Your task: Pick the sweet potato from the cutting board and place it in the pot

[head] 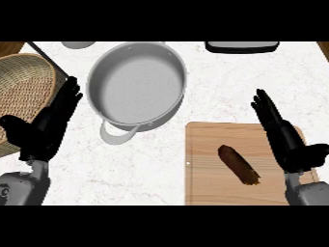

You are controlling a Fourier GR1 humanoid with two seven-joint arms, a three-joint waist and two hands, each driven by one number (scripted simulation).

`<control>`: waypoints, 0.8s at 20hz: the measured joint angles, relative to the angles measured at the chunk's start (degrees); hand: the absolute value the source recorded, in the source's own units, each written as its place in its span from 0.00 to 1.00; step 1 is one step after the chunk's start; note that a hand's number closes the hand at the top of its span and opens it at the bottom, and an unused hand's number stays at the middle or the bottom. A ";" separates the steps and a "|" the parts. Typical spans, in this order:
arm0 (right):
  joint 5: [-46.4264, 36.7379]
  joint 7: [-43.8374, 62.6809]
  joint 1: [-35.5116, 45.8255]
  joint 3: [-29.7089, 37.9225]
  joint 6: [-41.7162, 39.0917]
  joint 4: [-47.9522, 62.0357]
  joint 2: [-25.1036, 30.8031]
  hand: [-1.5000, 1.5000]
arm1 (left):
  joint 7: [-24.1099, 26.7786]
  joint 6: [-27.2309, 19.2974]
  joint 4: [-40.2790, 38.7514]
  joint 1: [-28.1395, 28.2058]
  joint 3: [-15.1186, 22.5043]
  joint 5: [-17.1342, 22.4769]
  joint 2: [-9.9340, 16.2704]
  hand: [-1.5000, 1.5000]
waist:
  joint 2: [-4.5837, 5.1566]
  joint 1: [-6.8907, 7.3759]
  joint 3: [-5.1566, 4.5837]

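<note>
A brown sweet potato (239,165) lies on the wooden cutting board (210,183) at the lower right. A grey metal pot (137,87) with nothing inside stands at the upper middle, one handle toward me. My right hand (286,139) is open, fingers straight, over the board's right edge, just right of the sweet potato and not touching it. At the left, my left hand (47,126) is open with fingers up, beside the pot.
A woven wicker basket (10,91) sits at the far left, partly behind my left hand. A dark tray (241,47) lies at the top edge, and a small white object (78,45) at the top left. White marble counter (224,87) shows between pot and board.
</note>
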State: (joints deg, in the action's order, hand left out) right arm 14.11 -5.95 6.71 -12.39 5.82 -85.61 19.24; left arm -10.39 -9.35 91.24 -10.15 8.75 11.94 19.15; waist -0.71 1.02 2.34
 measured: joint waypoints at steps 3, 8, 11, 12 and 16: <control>-3.18 0.41 -1.31 0.06 0.75 -0.77 2.88 1.00 | -0.38 -0.68 0.29 1.78 -1.44 -1.89 2.58 0.50 | 0.22 -0.48 -1.24; -17.70 0.71 -1.55 1.63 5.48 -2.85 16.16 0.00 | 0.07 -2.45 -1.67 6.47 -3.59 -5.56 6.54 0.50 | -0.52 -1.26 -2.70; -28.47 -4.94 -2.08 1.95 11.91 -5.63 21.19 0.00 | 0.91 -2.76 -1.87 8.47 -4.05 -6.24 7.25 0.50 | -0.81 -2.13 -2.56; -31.45 -6.73 -3.27 1.47 14.30 -7.06 21.58 0.00 | 0.96 -2.92 -1.70 9.00 -4.15 -6.41 7.34 0.50 | -0.75 -2.40 -2.48; -39.79 -11.99 -12.13 -0.39 21.90 -13.88 21.66 0.00 | 2.82 -3.03 -1.39 11.04 -4.89 -6.84 7.35 0.50 | -0.33 -2.82 -2.25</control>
State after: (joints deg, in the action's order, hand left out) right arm -25.68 -17.94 -5.42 -12.78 27.72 -99.48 40.90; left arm -7.58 -12.38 89.85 0.89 3.86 5.10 26.50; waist -1.04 -1.80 0.09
